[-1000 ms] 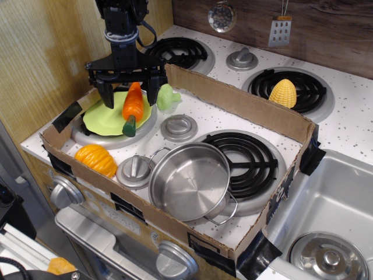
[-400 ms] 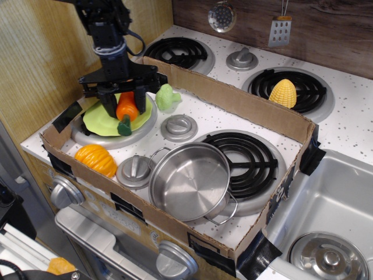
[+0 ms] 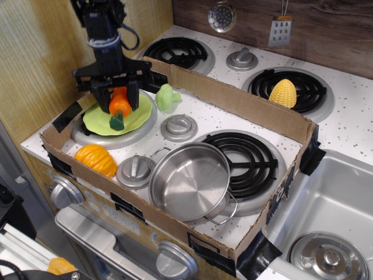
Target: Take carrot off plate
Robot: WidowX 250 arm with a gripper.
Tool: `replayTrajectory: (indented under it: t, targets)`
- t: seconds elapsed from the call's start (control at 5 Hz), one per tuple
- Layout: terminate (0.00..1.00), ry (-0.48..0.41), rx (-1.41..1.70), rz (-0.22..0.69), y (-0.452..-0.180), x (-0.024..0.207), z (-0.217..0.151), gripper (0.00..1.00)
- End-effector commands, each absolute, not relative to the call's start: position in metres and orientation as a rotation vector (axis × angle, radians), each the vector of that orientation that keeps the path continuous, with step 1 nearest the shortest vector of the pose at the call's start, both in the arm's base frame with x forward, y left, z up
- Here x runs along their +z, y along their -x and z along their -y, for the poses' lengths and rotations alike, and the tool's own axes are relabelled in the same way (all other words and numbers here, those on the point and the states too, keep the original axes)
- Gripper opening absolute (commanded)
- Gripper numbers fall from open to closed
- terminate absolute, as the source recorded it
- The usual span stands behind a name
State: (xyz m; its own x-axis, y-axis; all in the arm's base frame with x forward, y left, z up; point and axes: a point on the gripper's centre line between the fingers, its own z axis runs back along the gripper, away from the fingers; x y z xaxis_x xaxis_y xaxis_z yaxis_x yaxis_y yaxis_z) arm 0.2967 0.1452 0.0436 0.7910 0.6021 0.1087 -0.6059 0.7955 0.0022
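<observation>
Gripper [image 3: 119, 100] stands over the green plate [image 3: 137, 117], its black fingers closed on the upper part of the carrot [image 3: 119, 106]. Carrot hangs tilted, green stem end at 6 o'clock, low over the plate's middle; contact with the plate cannot be told. Plate rests on the grey burner disc [image 3: 125, 135]. Orange pumpkin toy [image 3: 96, 159] lies at 6 o'clock from the plate, steel pot [image 3: 189, 182] at 4 o'clock

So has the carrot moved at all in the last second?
Yes. The carrot, gripped by the tool, has shifted left and tipped more upright, away from the small green toy, and remains over the plate.
</observation>
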Motion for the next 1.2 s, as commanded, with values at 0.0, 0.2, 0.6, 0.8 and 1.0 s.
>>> replayTrajectory:
  t: [0.0,0.2,0.6,0.8,1.0]
  targets:
    - [0.0,-0.115,0.625,0.199,-0.319,0.11,-0.133,0.0]
    - [0.0,-0.072,0.633,0.143,-0.329,0.122,-0.109,0.0]
    - [0.0,-0.15,0.58,0.202,-0.328,0.103,-0.052,0.0]
    - [0.0,-0.081,0.611,0.203,-0.327,0.087,-0.035,0.0]
    - [0.0,-0.087,0.64,0.223,-0.332,0.079,-0.029,0.0]
